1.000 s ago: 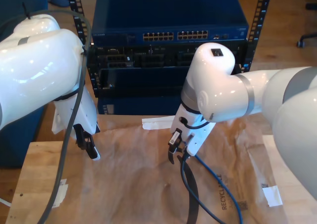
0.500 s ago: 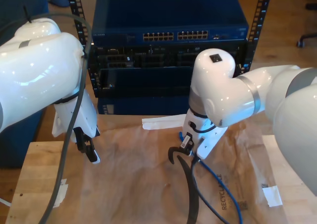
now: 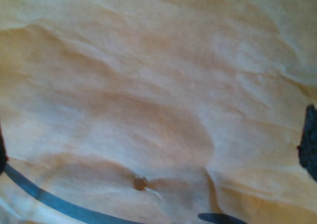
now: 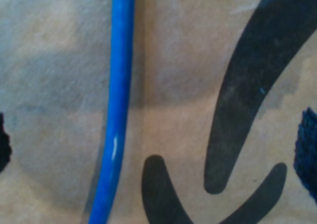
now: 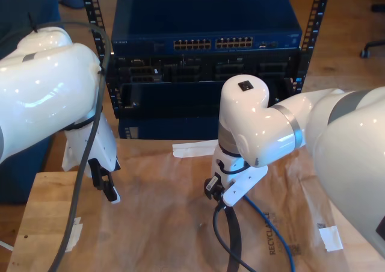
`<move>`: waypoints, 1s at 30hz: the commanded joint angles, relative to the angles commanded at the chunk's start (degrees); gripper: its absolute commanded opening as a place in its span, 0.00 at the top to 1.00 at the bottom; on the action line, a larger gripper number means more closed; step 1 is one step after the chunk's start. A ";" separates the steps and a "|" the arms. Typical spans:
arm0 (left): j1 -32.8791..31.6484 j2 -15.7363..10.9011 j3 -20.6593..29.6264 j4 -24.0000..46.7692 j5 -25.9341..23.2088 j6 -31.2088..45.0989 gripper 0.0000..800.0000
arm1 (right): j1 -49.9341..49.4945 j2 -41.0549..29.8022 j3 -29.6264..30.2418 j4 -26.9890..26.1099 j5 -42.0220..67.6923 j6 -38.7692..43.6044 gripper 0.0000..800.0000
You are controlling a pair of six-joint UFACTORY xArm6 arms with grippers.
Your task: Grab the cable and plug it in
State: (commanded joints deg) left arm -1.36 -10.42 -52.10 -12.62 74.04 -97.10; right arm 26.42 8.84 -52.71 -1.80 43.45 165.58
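Blue cable (image 4: pixel 116 110) lies on brown paper (image 4: pixel 59 60) between my second gripper's (image 4: pixel 153 149) parted fingers (image 4: pixel 307 149), ungrasped; my first gripper (image 3: pixel 158 154) hovers apart over the paper, fingers spread, empty; grabbing and plugging both remain.

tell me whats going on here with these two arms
Two white robot arms work over a wooden table covered in crumpled brown paper, facing a dark blue network switch in a rack. My second hand is down low over the thin bright blue network cable, which lies loose on the paper, not yet grasped. My first hand hangs over bare paper on the exterior view's left.
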 joint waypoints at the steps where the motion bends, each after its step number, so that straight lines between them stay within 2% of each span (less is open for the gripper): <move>1: 0.00 0.00 0.09 -0.09 0.00 0.00 0.00 | 0.00 0.18 0.00 -0.09 0.00 0.00 0.03; 4: 0.00 0.00 0.09 -0.09 0.00 0.00 0.00 | -0.18 0.97 -0.44 -0.18 0.00 0.00 0.11; 6: 0.00 0.00 0.09 0.00 0.00 0.00 0.00 | -0.26 1.32 -0.53 -0.09 0.00 -0.09 0.11; 10: 0.00 0.00 0.18 0.00 0.09 0.00 0.00 | -0.44 1.67 -1.49 -0.09 0.00 0.09 0.19; 14: 0.00 0.00 1.14 0.00 -0.09 0.00 0.00 | -0.44 1.76 -1.76 -0.18 0.00 0.18 0.29; 17: 0.00 -0.09 1.23 0.00 0.00 0.09 0.00 | -0.44 1.67 -1.85 -0.44 0.00 0.18 0.40; 21: 0.00 -0.09 1.23 0.00 0.09 0.09 0.00 | -0.44 2.11 -1.76 -1.67 0.09 0.18 0.45; 25: 0.09 -0.09 1.23 0.00 0.09 0.09 0.00 | -0.44 2.20 -1.76 -3.16 0.18 0.18 0.58; 30: 0.09 -0.09 1.23 0.00 0.00 0.09 0.00 | -0.44 2.11 -1.85 -5.10 0.18 0.18 0.82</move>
State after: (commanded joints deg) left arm -1.27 -10.51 -50.87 -12.62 74.04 -97.01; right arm 25.98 10.95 -54.56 -6.90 43.63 165.76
